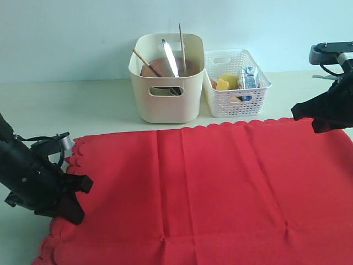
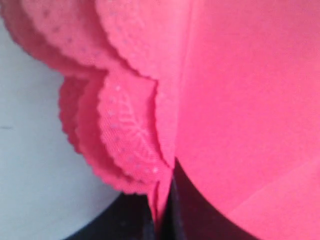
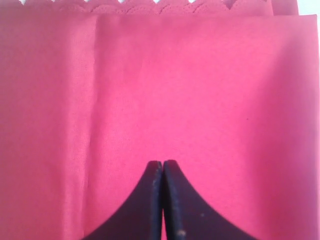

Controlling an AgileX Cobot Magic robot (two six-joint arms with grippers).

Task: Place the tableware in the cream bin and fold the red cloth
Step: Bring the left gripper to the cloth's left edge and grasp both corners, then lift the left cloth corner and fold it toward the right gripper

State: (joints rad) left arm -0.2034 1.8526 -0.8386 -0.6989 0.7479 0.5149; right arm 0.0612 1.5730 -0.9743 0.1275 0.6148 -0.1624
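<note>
**Fig. – Fold stage.** Tableware (plate point(image 1: 165, 69), silver knife point(image 1: 169, 58), chopsticks point(image 1: 182, 41)) is sitting inside the cream bin point(image 1: 165, 105). The red cloth point(image 1: 220, 187) is lying flat just in front of the bin, its long axis running L–R along the bin's front wall. The left gripper point(image 2: 162, 200), in front and left of the bin, is clamping a tuck of the cloth's scalloped edge. The right gripper point(image 3: 162, 165), right of the bin, is hovering over the cloth w/ jaws pressed together, apparently empty. Of the 2 arms, the left looks nearer for carrying its edge leftward.

Left tool point(image 1: 71, 212) meets edge of red cloth point(image 1: 220, 187).
</note>
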